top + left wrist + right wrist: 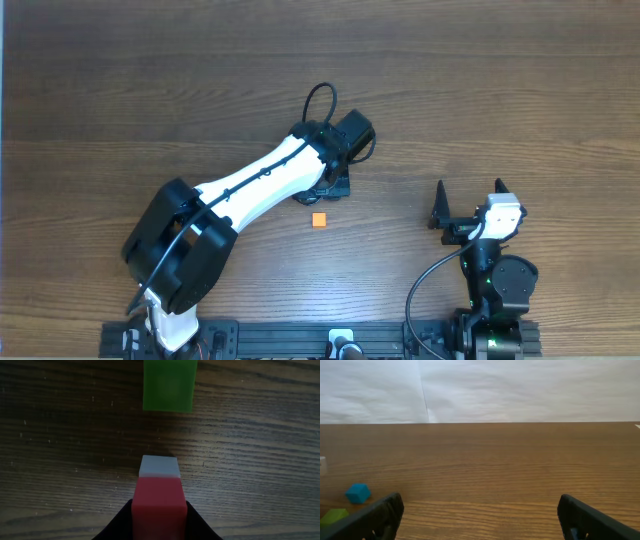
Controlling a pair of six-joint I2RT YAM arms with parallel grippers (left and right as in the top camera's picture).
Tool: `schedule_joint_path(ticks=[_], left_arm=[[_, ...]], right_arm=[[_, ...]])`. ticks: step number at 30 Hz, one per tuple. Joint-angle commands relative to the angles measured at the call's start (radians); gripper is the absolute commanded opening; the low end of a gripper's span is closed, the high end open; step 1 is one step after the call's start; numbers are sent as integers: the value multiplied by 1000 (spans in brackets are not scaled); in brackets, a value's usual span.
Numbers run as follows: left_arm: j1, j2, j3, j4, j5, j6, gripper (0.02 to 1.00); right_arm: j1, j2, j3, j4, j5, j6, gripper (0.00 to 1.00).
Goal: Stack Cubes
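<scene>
Top view: the left arm (pixel 250 185) stretches across the wooden table (pixel 100 80) to the middle, its wrist blocking the spot beneath. An orange cube (pixel 319 220) lies just beside it, and the right claw (pixel 468 203) sits well apart, jaws spread wide. Left wrist view shows what the arm hides: the left claw (pixel 159 515) grips a red cube (pixel 159 495), a grey cube (pixel 159 466) directly beneath it and a green cube (pixel 169 385) farther off. Right wrist view adds a blue cube (pixel 358 493).

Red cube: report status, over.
Left pincer shut on red cube, white cube just under it. Right pincer open, empty. Green cube farther off, not blocking.
</scene>
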Motion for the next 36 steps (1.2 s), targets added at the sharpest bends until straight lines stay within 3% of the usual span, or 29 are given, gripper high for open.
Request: schedule_joint_path(ticks=[1, 29, 36], left_arm=[[8, 13, 15, -1, -5, 11, 244], [8, 13, 15, 3, -31, 7, 248], [8, 13, 15, 3, -31, 7, 321]], right_arm=[[5, -9, -7, -1, 6, -1, 993], [5, -9, -7, -1, 6, -1, 993], [5, -9, -7, -1, 6, -1, 993]])
